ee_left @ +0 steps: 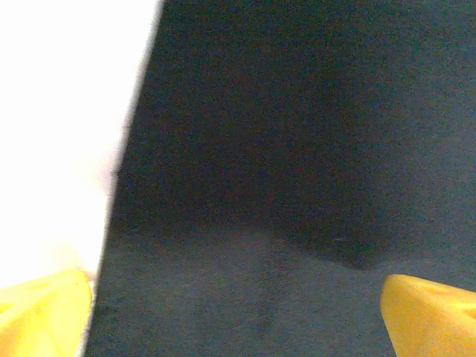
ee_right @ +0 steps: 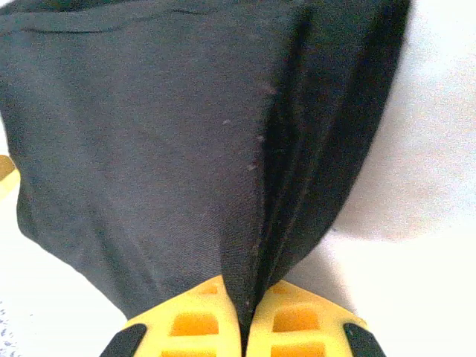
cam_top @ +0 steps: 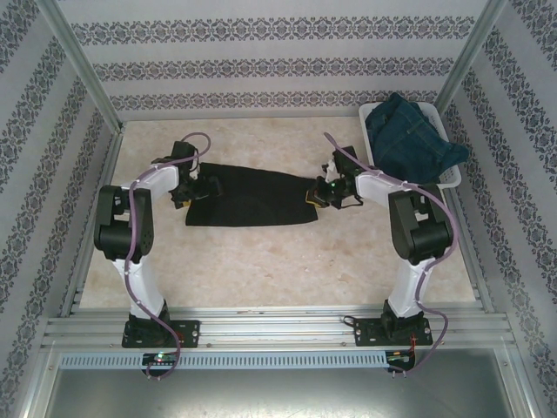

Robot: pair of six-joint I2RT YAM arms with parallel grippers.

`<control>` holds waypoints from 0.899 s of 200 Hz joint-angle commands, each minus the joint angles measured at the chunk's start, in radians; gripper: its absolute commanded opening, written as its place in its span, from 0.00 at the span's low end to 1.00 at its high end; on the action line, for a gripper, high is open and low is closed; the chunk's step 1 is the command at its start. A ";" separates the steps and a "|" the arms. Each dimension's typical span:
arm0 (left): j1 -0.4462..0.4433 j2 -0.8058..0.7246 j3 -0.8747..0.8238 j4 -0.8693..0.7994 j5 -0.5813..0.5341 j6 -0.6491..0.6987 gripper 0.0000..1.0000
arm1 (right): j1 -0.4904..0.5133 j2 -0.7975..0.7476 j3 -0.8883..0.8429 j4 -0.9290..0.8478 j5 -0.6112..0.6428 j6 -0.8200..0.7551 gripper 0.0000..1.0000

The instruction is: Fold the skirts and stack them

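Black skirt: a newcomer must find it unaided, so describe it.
Start at the middle of the pale table. The black skirt lies spread flat there, its right end pinched in the right gripper. Unlike the blue denim heaped in the white basket at the far right, it is plain black.

1. The black skirt (cam_top: 248, 198) is plain dark cloth with no visible print. It lies spread flat across the middle of the counter (cam_top: 261, 261), running left to right, and is broader at its left end.
2. Its right end narrows and is gathered into a raised crease (ee_right: 260, 186), clamped in the right pincer (ee_right: 242, 320).
3. The dark blue denim (cam_top: 409, 144) lies crumpled in a heap in the white basket (cam_top: 448, 178) at the far right, overhanging its rim. Whether it is one skirt or several cannot be told.
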 commanded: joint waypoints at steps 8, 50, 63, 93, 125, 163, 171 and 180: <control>0.059 -0.030 -0.020 -0.070 -0.080 -0.005 1.00 | 0.075 -0.087 0.083 -0.086 0.121 -0.034 0.00; 0.063 0.009 -0.032 -0.061 -0.022 0.001 1.00 | 0.183 -0.033 0.209 -0.162 0.193 -0.022 0.00; 0.063 0.014 -0.039 -0.054 -0.001 0.000 1.00 | 0.213 -0.014 0.248 -0.168 0.204 -0.017 0.00; 0.053 -0.010 -0.063 -0.035 0.063 0.008 0.90 | 0.220 -0.032 0.270 -0.178 0.249 -0.022 0.00; 0.041 -0.026 -0.085 -0.035 0.121 0.020 0.60 | 0.133 -0.099 0.219 -0.252 0.258 -0.118 0.00; -0.069 -0.062 -0.136 0.006 0.225 -0.048 0.56 | 0.037 -0.157 0.169 -0.360 0.271 -0.291 0.00; -0.099 -0.057 -0.141 0.019 0.245 -0.066 0.54 | 0.038 -0.154 0.192 -0.397 0.269 -0.323 0.00; -0.127 -0.047 -0.141 0.029 0.250 -0.080 0.51 | 0.052 -0.146 0.226 -0.429 0.258 -0.350 0.00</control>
